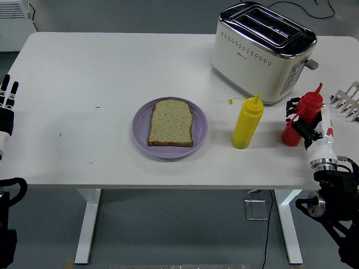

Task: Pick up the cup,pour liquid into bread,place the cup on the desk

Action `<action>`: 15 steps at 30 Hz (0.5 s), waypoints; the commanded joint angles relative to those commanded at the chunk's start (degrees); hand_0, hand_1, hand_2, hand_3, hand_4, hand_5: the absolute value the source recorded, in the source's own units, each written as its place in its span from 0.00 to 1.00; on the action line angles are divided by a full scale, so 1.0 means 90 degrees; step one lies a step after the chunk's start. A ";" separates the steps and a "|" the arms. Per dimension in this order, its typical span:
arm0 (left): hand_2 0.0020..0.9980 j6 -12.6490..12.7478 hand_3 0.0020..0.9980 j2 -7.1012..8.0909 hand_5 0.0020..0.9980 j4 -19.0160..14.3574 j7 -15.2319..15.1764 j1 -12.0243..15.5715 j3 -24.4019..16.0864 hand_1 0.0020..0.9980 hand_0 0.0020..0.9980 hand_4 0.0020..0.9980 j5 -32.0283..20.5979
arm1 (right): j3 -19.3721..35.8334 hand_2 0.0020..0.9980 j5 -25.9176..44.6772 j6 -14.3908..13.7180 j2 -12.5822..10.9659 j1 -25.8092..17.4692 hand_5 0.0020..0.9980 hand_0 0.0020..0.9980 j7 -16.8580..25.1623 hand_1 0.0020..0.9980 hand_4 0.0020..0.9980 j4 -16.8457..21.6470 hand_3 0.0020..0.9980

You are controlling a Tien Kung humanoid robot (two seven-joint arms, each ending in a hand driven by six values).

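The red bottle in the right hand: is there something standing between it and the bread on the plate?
Yes. The yellow bottle stands upright on the table between the red bottle, held by the right hand, and the bread on the purple plate. A straight sideways move would likely meet it, so lifting first seems wiser.

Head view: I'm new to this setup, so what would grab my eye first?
The slice of bread on the purple plate at the table's centre. To its right stands a yellow squeeze bottle, with a cream toaster behind it. At the right edge, the right hand grips a red squeeze bottle.
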 joint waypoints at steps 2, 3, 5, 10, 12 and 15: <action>0.75 0.0000 0.71 0.0001 0.99 -0.0001 -0.0001 0.0002 -0.0005 0.75 0.79 0.50 0.0000 | -0.0013 0.36 0.0000 -0.0003 -0.0005 -0.0008 0.15 0.27 0.0000 0.27 0.45 -0.0001 0.41; 0.75 0.0000 0.71 0.0001 0.99 -0.0001 -0.0001 0.0001 -0.0005 0.75 0.79 0.50 0.0000 | -0.0018 0.36 -0.0004 -0.0011 -0.0005 -0.0013 0.15 0.27 0.0000 0.27 0.45 -0.0001 0.41; 0.75 -0.0001 0.71 -0.0001 0.99 -0.0002 -0.0001 0.0000 -0.0003 0.75 0.79 0.50 0.0000 | -0.0029 0.36 -0.0010 -0.0034 -0.0003 -0.0021 0.15 0.27 0.0000 0.27 0.45 0.0002 0.41; 0.75 -0.0002 0.71 -0.0003 0.99 -0.0002 -0.0001 0.0001 -0.0001 0.75 0.79 0.51 -0.0002 | -0.0035 0.43 -0.0119 -0.0098 0.0003 -0.0055 0.14 0.35 0.0000 0.37 0.54 -0.0003 0.46; 0.75 -0.0001 0.71 -0.0003 0.99 -0.0003 -0.0002 0.0000 -0.0006 0.75 0.79 0.51 -0.0003 | -0.0038 0.43 -0.0190 -0.0123 -0.0008 -0.0077 0.14 0.35 0.0000 0.37 0.54 -0.0008 0.46; 0.75 -0.0001 0.71 -0.0004 0.99 -0.0004 -0.0004 0.0003 -0.0016 0.75 0.79 0.51 -0.0002 | -0.0039 0.50 -0.0319 -0.0156 -0.0030 -0.0118 0.13 0.47 0.0000 0.49 0.62 -0.0002 0.53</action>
